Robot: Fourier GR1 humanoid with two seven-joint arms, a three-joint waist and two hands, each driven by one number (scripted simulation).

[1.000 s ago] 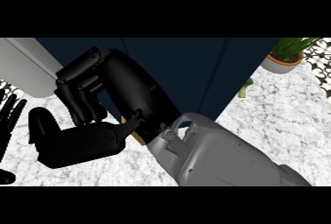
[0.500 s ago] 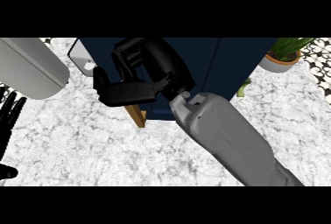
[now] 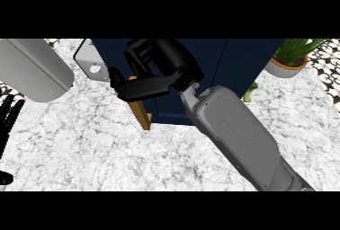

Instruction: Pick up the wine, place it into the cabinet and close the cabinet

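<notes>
1. A dark navy cabinet (image 3: 232, 67) stands at the far edge of the white marble desk (image 3: 100, 152). A tan wooden door edge (image 3: 140, 114) juts out from its front.
2. The right robot hand (image 3: 163, 63) is half-curled above that tan wooden door edge, not gripping it.
3. The cabinet's inside is hidden, so I cannot tell whether the wine bottle is in it; the bottle does not show clearly anywhere.
4. A small green object (image 3: 249, 93), too small to identify, stands just beside the cabinet's right side.
5. A white pot with a green plant (image 3: 289, 65) sits at the desk's far right corner.
6. The left robot hand (image 3: 8, 121) rests released at the desk's left edge, fingers straight.
</notes>
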